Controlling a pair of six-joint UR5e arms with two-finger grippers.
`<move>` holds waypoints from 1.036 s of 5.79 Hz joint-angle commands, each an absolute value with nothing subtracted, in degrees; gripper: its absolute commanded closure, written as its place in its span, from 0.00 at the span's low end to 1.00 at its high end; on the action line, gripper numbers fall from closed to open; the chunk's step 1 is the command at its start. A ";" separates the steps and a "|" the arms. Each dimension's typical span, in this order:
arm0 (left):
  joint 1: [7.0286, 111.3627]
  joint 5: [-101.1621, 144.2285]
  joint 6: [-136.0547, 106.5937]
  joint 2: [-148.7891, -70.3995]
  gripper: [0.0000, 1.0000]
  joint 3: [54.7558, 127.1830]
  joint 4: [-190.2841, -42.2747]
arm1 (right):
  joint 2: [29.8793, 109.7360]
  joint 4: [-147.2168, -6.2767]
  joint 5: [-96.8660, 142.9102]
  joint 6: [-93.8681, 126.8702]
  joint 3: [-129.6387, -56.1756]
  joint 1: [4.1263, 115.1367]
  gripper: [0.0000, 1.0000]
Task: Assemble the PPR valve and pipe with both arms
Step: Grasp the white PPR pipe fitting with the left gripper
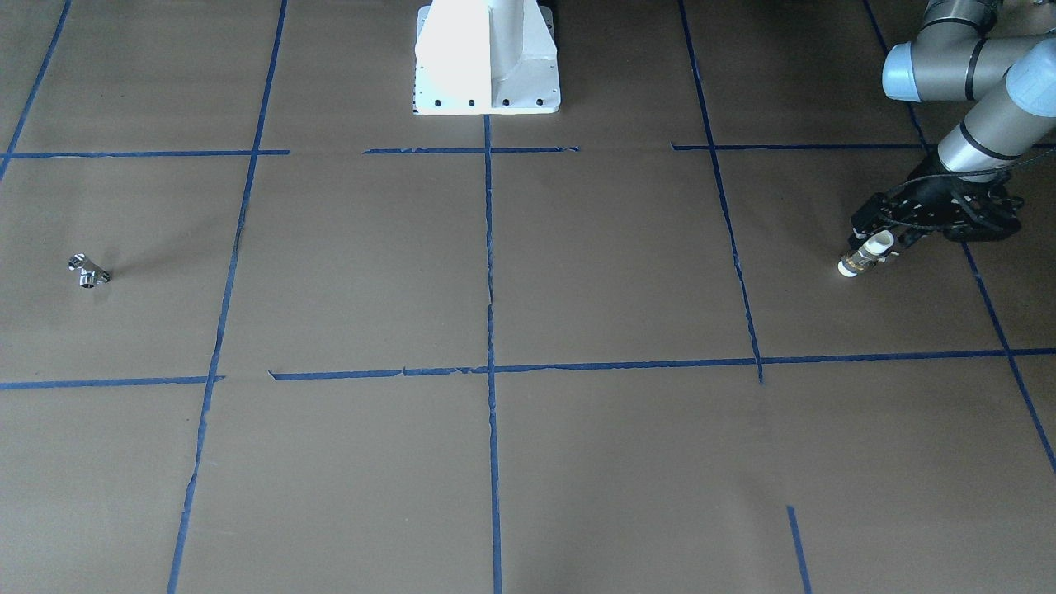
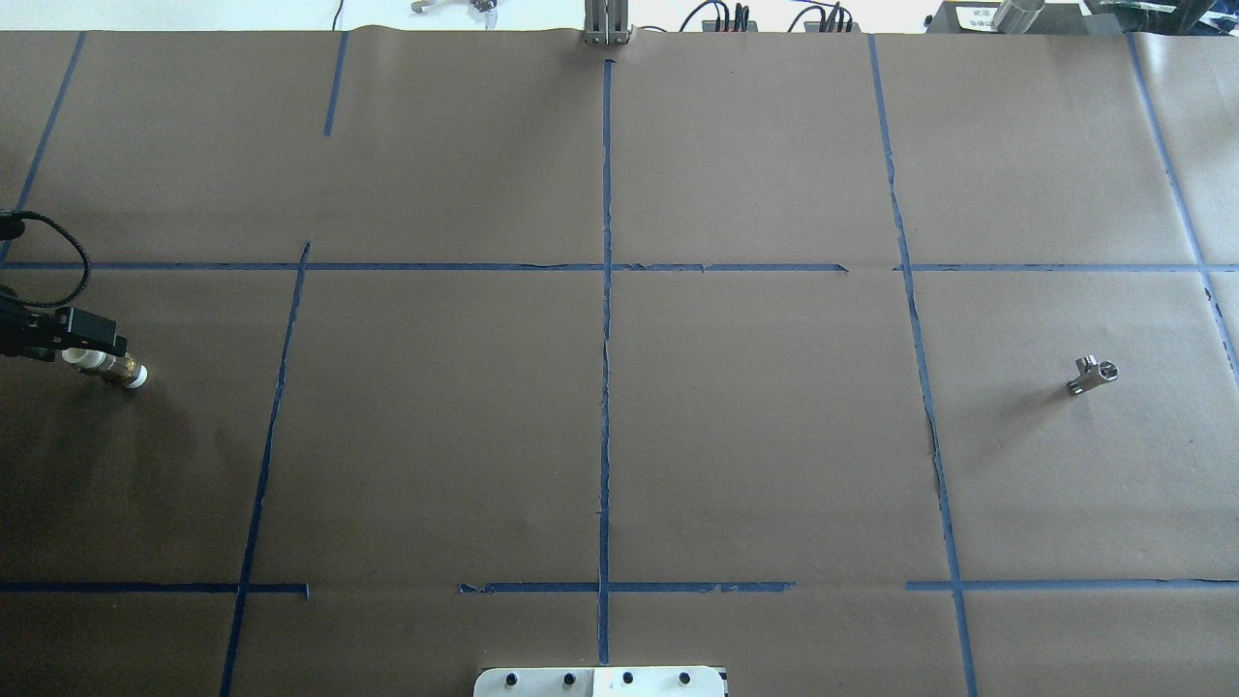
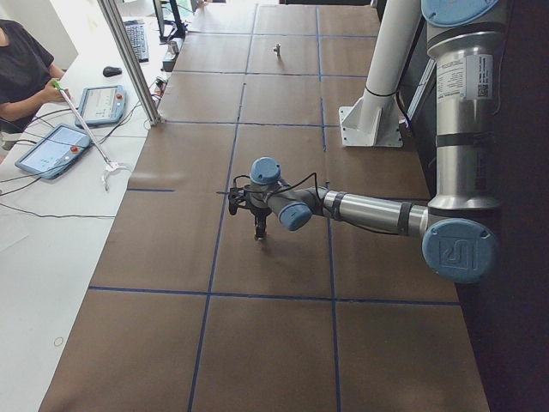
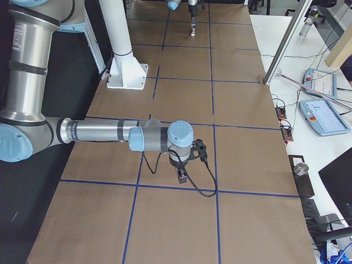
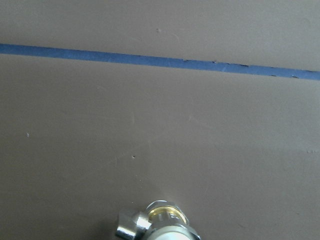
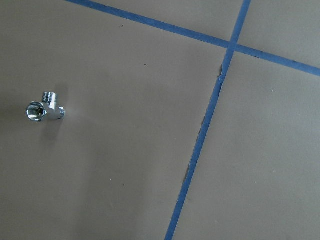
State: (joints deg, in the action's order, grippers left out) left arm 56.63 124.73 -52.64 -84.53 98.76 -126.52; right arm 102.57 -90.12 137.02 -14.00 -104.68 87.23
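The PPR valve, white with a brass band, sticks out of my left gripper, which is open around its white end, low over the table at my far left. It shows in the overhead view beside that gripper, and at the bottom of the left wrist view. The pipe, a chrome T fitting, lies alone on the paper at my right. It also shows in the front view and the right wrist view. My right gripper shows only from the side; I cannot tell its state.
Brown paper with blue tape lines covers the table. The white pedestal base stands at the robot's edge. An aluminium post, tablets and a seated operator are along the far side.
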 commanded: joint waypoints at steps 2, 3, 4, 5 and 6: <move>56.60 124.80 -52.56 -84.29 0.27 98.79 -126.47 | 102.57 -90.18 137.11 -13.89 -104.68 87.19 0.00; 56.60 124.80 -52.56 -84.46 0.61 98.79 -126.47 | 102.57 -90.18 137.11 -13.89 -104.59 87.19 0.00; 56.69 124.80 -52.56 -84.29 0.88 99.14 -126.47 | 102.57 -90.18 137.11 -13.89 -104.59 87.10 0.00; 56.95 124.72 -52.56 -84.20 1.00 99.66 -126.47 | 102.57 -90.18 137.11 -13.89 -104.59 87.10 0.00; 57.21 124.72 -52.65 -84.20 1.00 99.93 -126.47 | 102.57 -90.18 137.11 -13.80 -104.59 87.10 0.00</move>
